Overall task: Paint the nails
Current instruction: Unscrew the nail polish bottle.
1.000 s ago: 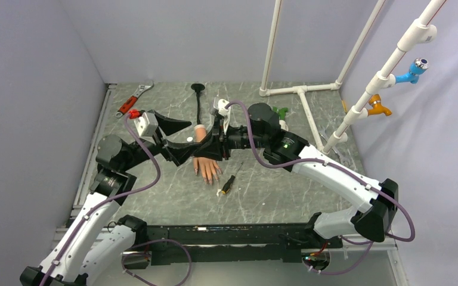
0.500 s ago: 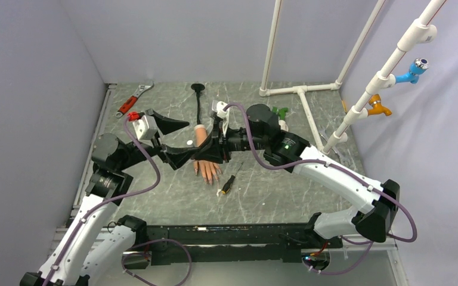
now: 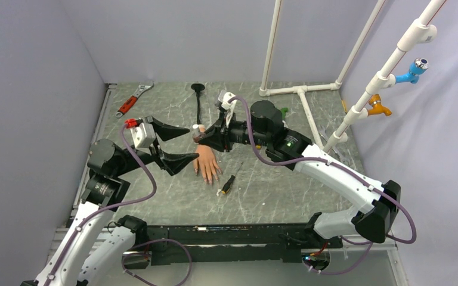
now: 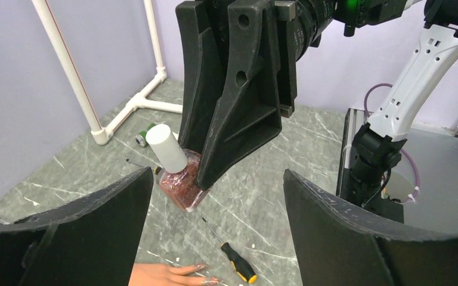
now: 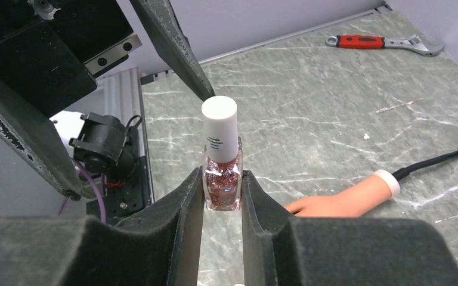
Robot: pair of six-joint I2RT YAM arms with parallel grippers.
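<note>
On table | mannequin hand lies far-to-near | nails point near edge

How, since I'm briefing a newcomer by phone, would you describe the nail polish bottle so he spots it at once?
Start at the grey marbled table, follow the white right arm to its black end effector near the peach mannequin hand. Clamped in it is a square glass bottle of glittery reddish polish. Its tall white cylindrical cap sets it apart.
</note>
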